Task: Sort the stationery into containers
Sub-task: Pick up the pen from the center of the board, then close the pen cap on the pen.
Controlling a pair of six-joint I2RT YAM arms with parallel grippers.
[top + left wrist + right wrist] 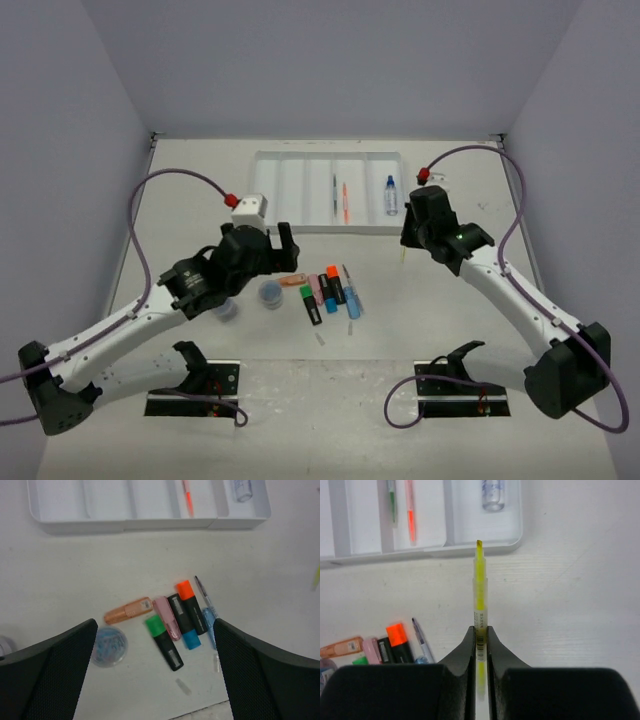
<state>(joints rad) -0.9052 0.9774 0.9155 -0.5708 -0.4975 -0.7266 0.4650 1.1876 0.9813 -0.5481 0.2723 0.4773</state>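
Observation:
My right gripper (480, 630) is shut on a thin yellow pen (479, 595), which points at the near rim of the white tray (485, 544). From above, that gripper (408, 240) hangs just right of the tray's (265, 160) front right corner. A blue-capped bottle (391, 195) lies in the rightmost compartment, an orange pen (345, 200) and a green pen (334, 198) further left. My left gripper (155, 630) is open above a cluster: green-capped (165, 641), blue-capped (184, 621), orange-capped (190, 606), pink (167, 617) and orange (128, 610) highlighters, and a thin pen (205, 600).
A round clear tub (109, 646) with blue contents sits left of the highlighters, and a second tub (227, 311) lies partly under the left arm. Two small clear caps (183, 686) lie just in front of the highlighters. Grey walls enclose the table.

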